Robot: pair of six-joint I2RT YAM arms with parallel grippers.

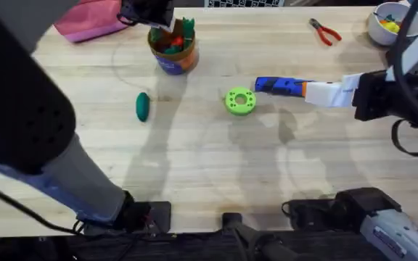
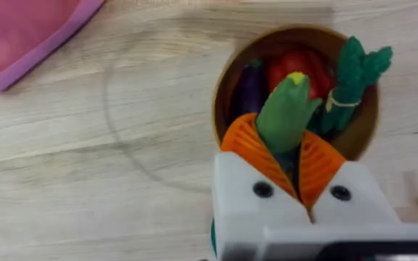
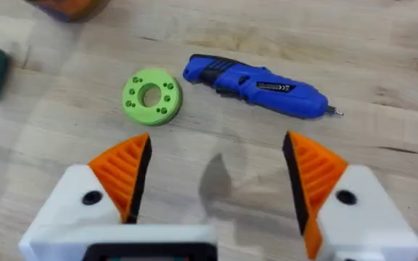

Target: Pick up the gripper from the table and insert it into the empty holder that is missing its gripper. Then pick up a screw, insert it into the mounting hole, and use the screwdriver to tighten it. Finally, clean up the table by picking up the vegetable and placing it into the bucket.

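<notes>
My left gripper (image 2: 287, 148) is shut on a green vegetable (image 2: 287, 109) with a yellow tip, held just over the round orange-brown bucket (image 2: 227, 80). The bucket (image 1: 173, 59) holds red, purple and green vegetables. Another dark green vegetable (image 1: 143, 106) lies on the table. The blue screwdriver (image 1: 278, 85) lies next to a green disc (image 1: 239, 101). My right gripper (image 3: 220, 174) hangs open above the table, near the screwdriver (image 3: 256, 87), with nothing between its orange pads (image 3: 125, 174). The loose gripper piece, the holder and the screw are out of view.
Red-handled pliers (image 1: 325, 31) and a white bowl (image 1: 383, 27) sit at the back right. A pink cloth (image 1: 89, 22) lies at the back left. My left arm (image 1: 20, 94) looms large over the left side of the table.
</notes>
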